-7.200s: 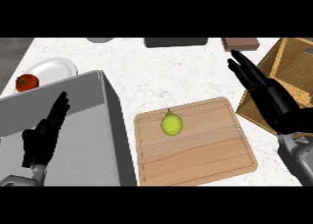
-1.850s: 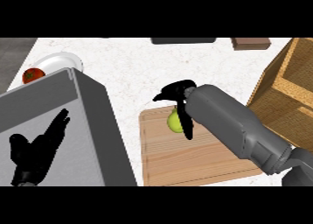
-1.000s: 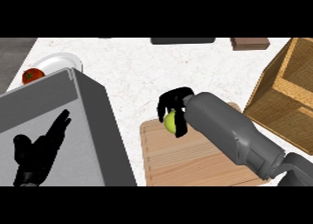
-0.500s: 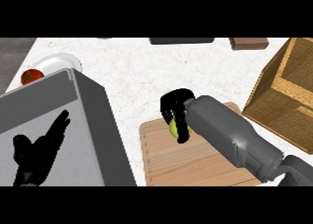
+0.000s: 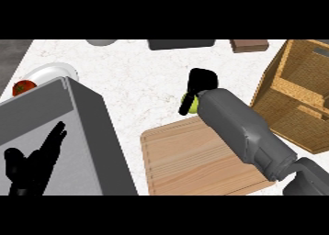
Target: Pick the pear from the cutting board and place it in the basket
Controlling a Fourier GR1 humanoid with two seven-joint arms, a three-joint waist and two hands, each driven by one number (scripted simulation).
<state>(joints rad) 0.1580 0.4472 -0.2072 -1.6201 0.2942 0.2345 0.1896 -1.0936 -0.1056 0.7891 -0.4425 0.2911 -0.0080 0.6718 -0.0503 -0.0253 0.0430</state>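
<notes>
No writing or brand marks can be read anywhere. One yellow-green pear (image 5: 188,103) is held in the right hand (image 5: 201,82), whose black fingers curl around it; only a sliver of the fruit shows beside the grey forearm. The pear sits above the white marbled counter (image 5: 133,78), just past the far edge of the one wooden cutting board (image 5: 194,160), which is bare. One woven basket (image 5: 299,98) stands at the right, apart from the pear. The left hand (image 5: 31,167) rests open at lower left, fingers straight, over a grey open bin. One white plate (image 5: 48,73) with one red fruit (image 5: 22,87) lies at upper left.
</notes>
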